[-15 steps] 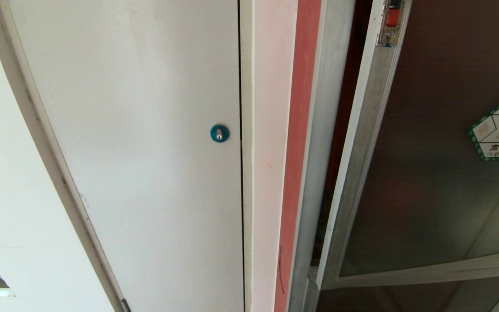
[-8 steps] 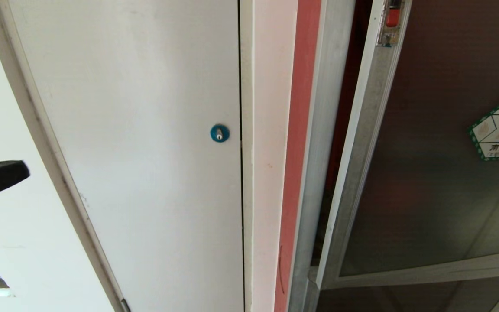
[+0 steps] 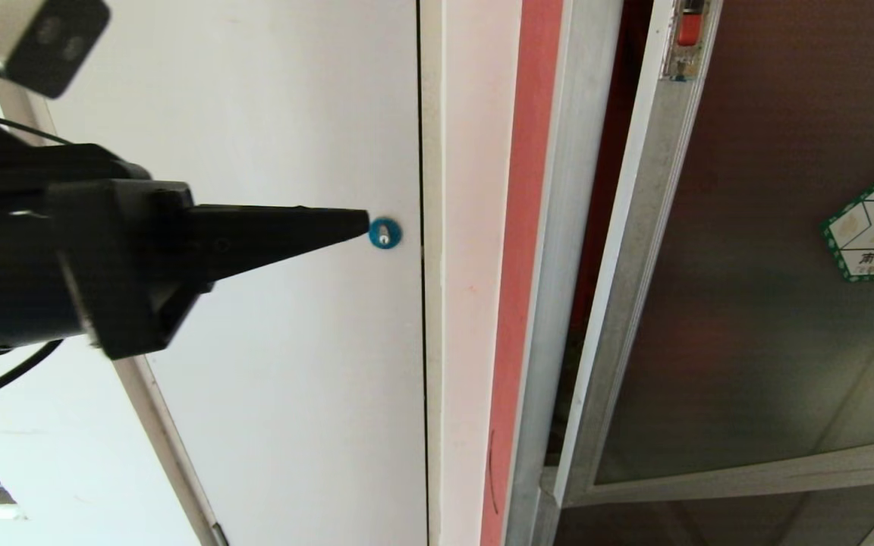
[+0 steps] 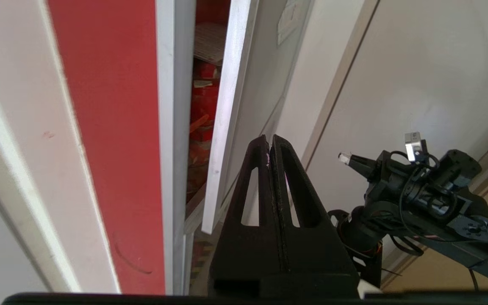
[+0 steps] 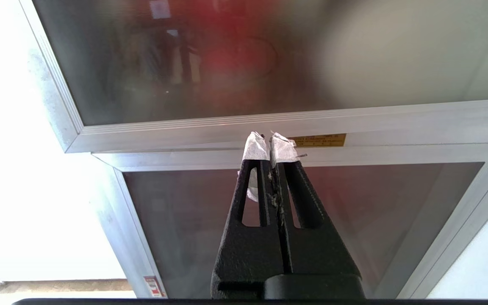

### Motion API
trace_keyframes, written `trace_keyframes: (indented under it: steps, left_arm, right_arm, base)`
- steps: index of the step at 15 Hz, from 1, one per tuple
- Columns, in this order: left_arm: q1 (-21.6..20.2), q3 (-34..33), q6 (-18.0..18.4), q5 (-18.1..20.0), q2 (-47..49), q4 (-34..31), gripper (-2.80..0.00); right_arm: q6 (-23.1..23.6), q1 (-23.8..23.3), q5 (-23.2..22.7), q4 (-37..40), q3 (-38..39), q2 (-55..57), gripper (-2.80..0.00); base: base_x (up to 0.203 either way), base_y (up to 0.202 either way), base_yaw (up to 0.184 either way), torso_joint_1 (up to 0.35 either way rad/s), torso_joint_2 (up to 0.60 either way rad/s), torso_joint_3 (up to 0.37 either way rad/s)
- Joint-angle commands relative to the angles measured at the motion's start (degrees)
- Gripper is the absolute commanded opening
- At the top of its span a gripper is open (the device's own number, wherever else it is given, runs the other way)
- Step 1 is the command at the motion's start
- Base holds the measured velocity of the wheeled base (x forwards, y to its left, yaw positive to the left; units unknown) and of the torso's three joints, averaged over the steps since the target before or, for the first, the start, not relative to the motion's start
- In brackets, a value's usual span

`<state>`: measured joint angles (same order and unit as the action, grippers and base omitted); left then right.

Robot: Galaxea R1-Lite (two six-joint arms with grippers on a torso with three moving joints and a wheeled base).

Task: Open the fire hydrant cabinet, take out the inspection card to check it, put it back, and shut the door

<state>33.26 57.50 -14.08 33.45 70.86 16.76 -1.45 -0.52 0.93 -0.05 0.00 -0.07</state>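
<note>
The left end effector (image 3: 361,221), a black tapered pair of fingers pressed together with nothing between them, reaches in from nine o'clock in the head view, its tip just short of the blue round lock (image 3: 385,233) on the plain white panel (image 3: 255,341). At three o'clock from that panel run a pale pink strip, a red strip (image 3: 520,303) and the silver metal frame of the fire hydrant cabinet (image 3: 558,265). The door (image 3: 748,341), a dark tinted glass panel in a silver frame bearing a green-bordered white hexagonal sticker (image 3: 873,224), stands ajar. Through the gap the left wrist view shows red fittings and a pale sheet printed with fine lines, the inspection card (image 4: 210,42), inside the cabinet. The right end effector (image 5: 269,140), its white-taped tips closed together and empty, hangs before the lower silver rail of the glass.
</note>
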Motion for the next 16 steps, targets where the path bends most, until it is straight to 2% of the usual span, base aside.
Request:
trace_keyframes:
  steps: [1,3,4,7,16]
  left_arm:
    - [2.85,2.83,0.40,-3.94,8.33,1.04,-2.80]
    - [5.68,4.75,3.33,-11.51,13.15,2.70,-2.80]
    - [7.05,5.18,4.37,-12.97,14.84,4.18,-2.80]
    - [10.15,8.14,4.84,-13.79,19.30,5.39,-2.80]
    - [12.04,15.01,4.94,-13.80,28.58,5.57,-2.80]
  right_arm:
    - [0.02,0.00,0.04,-0.04,0.00,-0.01,-2.80]
    - [0.00,0.00,0.02,0.00,0.00,-0.01,-2.80]
    - [0.03,0.00,-0.03,-0.04,0.00,-0.01,-2.80]
    - [-0.01,0.00,-0.05,0.01,0.00,-0.01,-2.80]
    - [-0.04,0.00,0.04,-0.04,0.00,-0.01,-2.80]
  base:
    - [0.000,0.000,0.000,0.000,0.00,0.000]
    - [0.000,0.000,0.000,0.000,0.00,0.000]
    - [0.000,0.000,0.000,0.000,0.00,0.000]
    - [0.000,0.000,0.000,0.000,0.00,0.000]
    - [0.000,0.000,0.000,0.000,0.00,0.000]
